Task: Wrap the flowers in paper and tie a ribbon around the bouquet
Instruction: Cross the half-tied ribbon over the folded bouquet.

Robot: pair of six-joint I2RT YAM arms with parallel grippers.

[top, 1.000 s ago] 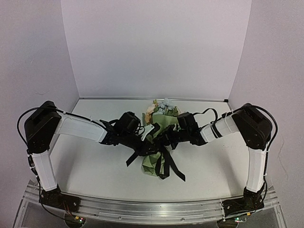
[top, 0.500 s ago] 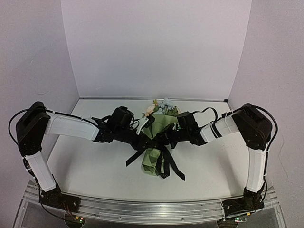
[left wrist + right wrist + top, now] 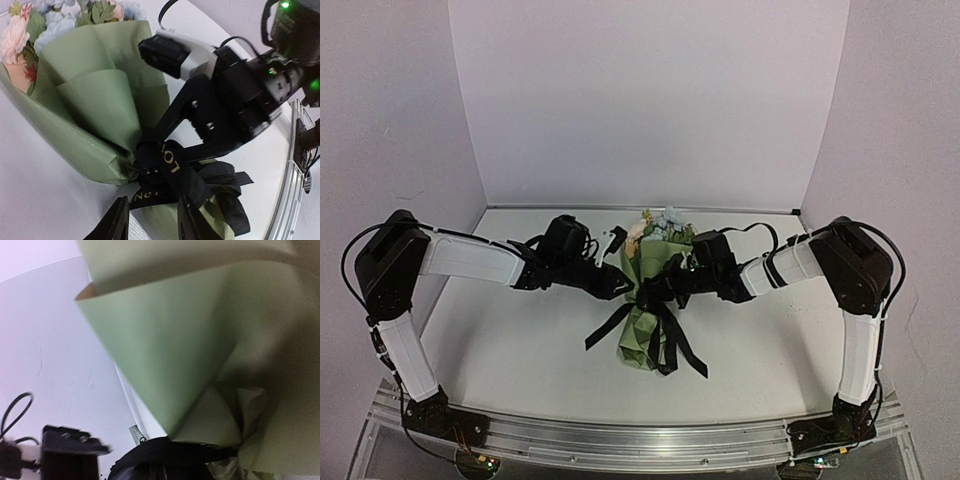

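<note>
The bouquet point(image 3: 648, 322) lies mid-table, a sage green paper point(image 3: 655, 262) cone with the flowers point(image 3: 662, 222) at its far, wide end. The black ribbon point(image 3: 675, 345) is knotted round its waist, and its tails trail toward me. My right gripper point(image 3: 665, 288) is shut on the ribbon at the knot. The left wrist view shows its fingers meeting on the lettered ribbon point(image 3: 175, 172) below the paper point(image 3: 100, 100) and flowers point(image 3: 30, 25). My left gripper point(image 3: 152, 202) is open just short of the knot, with a ribbon strand lying beyond its tips.
White walls close the back and both sides. An aluminium rail point(image 3: 640, 440) runs along the near table edge. Bare table point(image 3: 520, 340) lies left and right of the bouquet. In the right wrist view the paper point(image 3: 165, 340) fills most of the frame.
My left gripper opened off the ribbon and drew back to the left and away from me. The right gripper stayed shut at the knot. The bouquet barely shifted.
</note>
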